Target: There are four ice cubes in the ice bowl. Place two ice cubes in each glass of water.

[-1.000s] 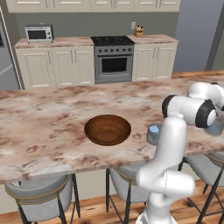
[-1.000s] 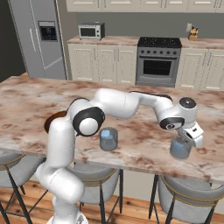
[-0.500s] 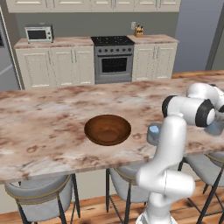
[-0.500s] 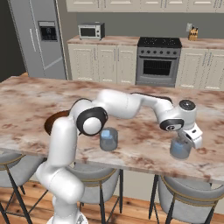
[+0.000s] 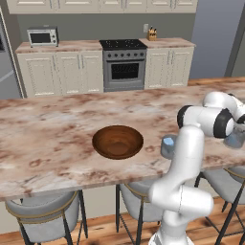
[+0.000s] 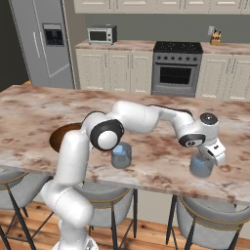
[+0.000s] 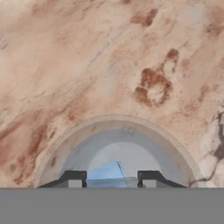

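My gripper (image 6: 209, 157) hangs just above the right-hand glass of water (image 6: 200, 167), pointing down into it. In the hand view the gripper (image 7: 112, 178) is shut on a pale-blue ice cube (image 7: 107, 172) over the glass's round rim (image 7: 113, 120). The second glass of water (image 6: 121, 155) stands nearer the arm's base, also seen beside the arm's white link (image 5: 167, 146). The brown ice bowl (image 5: 117, 141) sits mid-counter, well left of both glasses; its edge (image 6: 59, 136) peeks out behind the arm. The far glass (image 5: 234, 139) shows partly behind the forearm.
The marble island counter (image 5: 52, 129) stretches wide to the left and back of the bowl. Grey stools (image 6: 205, 219) stand under its front edge. Cabinets, a stove (image 5: 124, 67) and a fridge (image 6: 41, 44) line the back wall.
The hand has edged slightly down and toward the front above the right-hand glass. The jaws stay shut on the cube; bowl and glasses have not moved.
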Available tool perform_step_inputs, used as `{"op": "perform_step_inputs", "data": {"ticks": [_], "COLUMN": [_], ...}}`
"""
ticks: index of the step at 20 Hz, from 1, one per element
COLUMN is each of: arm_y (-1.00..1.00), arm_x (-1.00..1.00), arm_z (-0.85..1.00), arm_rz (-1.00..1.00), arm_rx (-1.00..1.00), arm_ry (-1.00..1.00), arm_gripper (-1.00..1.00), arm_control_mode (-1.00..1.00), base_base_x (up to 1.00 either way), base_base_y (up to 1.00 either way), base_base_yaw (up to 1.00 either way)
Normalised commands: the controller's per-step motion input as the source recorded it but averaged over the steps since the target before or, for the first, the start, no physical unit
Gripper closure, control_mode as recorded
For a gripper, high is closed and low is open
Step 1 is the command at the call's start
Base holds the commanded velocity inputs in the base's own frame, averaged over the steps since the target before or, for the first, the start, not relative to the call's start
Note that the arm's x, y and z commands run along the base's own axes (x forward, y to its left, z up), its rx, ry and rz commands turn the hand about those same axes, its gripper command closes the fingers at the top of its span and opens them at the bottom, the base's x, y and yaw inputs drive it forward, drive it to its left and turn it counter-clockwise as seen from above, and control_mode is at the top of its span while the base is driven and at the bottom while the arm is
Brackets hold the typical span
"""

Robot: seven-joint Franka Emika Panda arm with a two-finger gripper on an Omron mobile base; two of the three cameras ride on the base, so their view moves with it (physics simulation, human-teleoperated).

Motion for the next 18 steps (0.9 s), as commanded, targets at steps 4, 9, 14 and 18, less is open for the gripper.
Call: {"op": "perform_step_inputs", "data": {"ticks": [4,9,14,18], "arm_y": [-0.04,-0.07,-0.04,-0.04], "arm_x": [0.11,0.08,0.08,0.09], "arm_z": [-0.13,-0.13,-0.15,-0.06], "arm_rz": [0.0,0.0,0.0,0.0], "arm_rx": [0.0,0.0,0.0,0.0], "arm_ry": [0.0,0.0,0.0,0.0], "arm_gripper": [1.0,1.0,1.0,1.0], "arm_control_mode": [-1.0,-1.0,-1.0,-1.0], "base_base_x": [0.0,0.0,0.0,0.0], "base_base_y": [0.0,0.0,0.0,0.0], "base_base_yaw": [0.0,0.0,0.0,0.0]}}
